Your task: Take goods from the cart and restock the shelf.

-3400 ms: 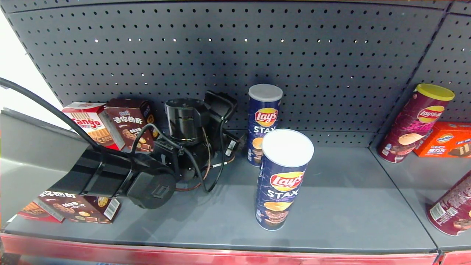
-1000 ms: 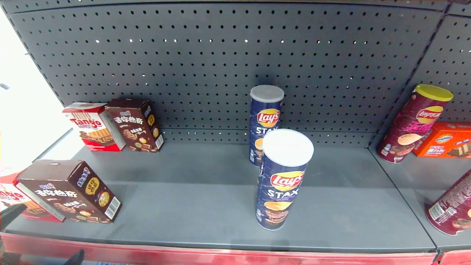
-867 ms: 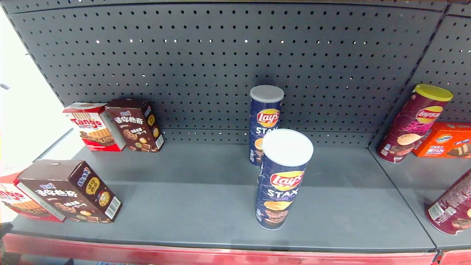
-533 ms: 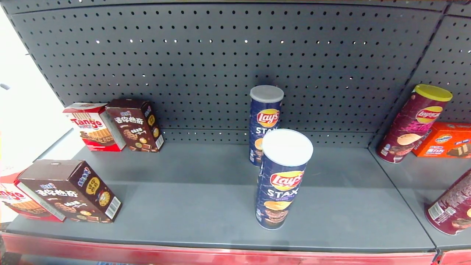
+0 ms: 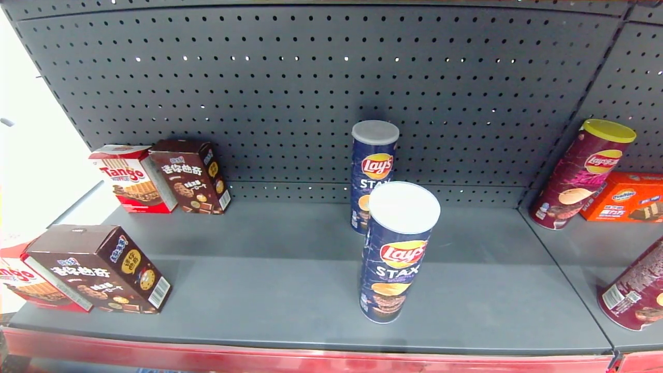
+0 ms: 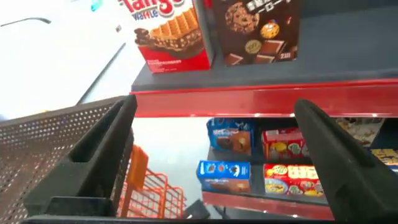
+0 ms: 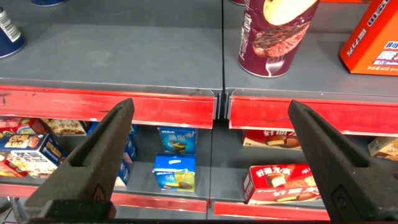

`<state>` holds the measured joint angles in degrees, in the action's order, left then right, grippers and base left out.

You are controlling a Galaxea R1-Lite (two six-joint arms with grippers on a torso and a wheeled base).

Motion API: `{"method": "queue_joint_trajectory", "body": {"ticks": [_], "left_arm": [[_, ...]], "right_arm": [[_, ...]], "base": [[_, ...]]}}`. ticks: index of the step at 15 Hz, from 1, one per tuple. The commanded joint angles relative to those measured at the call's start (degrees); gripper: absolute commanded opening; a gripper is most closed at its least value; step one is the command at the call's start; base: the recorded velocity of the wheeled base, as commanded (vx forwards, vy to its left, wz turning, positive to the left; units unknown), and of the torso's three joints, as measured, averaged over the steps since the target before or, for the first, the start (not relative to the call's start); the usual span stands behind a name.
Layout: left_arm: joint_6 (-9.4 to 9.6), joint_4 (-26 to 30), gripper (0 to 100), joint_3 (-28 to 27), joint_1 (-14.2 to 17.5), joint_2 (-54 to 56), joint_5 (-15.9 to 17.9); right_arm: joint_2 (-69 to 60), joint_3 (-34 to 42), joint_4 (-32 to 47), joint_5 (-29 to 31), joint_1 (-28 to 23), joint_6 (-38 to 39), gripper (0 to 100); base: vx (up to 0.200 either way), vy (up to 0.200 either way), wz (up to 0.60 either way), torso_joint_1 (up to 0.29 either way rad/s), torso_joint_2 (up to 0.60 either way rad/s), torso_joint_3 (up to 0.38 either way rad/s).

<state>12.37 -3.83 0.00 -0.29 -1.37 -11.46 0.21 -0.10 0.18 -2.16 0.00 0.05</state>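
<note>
The left gripper (image 6: 214, 106) is seen released, its fingers spread wide with nothing between them, held just in front of the red front lip of the shelf (image 6: 348, 43). At the shelf's near left edge a wafer box (image 6: 168, 31) and a brown biscuit box (image 6: 255, 28) are shown side by side. Under the lip a lower tier with blue packets (image 6: 224, 177) is revealed, which is hidden from the head camera.

The right gripper (image 7: 211, 106) is likewise seen spread and empty before the red lip. Above it a purple can (image 7: 273, 34) is stood upright near the edge, with an orange box (image 7: 373, 34) to its right.

From the head, two dark blue tubes are seen upright at mid-shelf: the near blue can (image 5: 396, 259), capped in white, and the far blue can (image 5: 373, 171), capped in grey, set by the perforated back panel (image 5: 290, 77). A second purple can (image 5: 582, 176) is stood upright near that panel at the far right.
</note>
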Motion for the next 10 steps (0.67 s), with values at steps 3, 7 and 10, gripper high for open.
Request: {"method": "queue_joint_trajectory", "body": {"ticks": [3, 7, 10], "left_arm": [[0.37, -0.1, 100, 0.0, -0.1, 1.1, 3.1], [-6.05, 1.5, 100, -0.4, -0.1, 1.1, 21.1], [-8.86, 4.9, 100, -1.7, 0.1, 1.1, 16.0]], "right_arm": [[0.0, 0.0, 0.0, 0.0, 0.0, 0.0, 100], [0.0, 0.0, 0.0, 0.0, 0.0, 0.0, 100], [0.0, 0.0, 0.0, 0.0, 0.0, 0.0, 100]], "base": [[0.000, 0.000, 0.00, 0.000, 0.00, 0.000], [0.000, 0.000, 0.00, 0.000, 0.00, 0.000], [0.000, 0.000, 0.00, 0.000, 0.00, 0.000]]}}
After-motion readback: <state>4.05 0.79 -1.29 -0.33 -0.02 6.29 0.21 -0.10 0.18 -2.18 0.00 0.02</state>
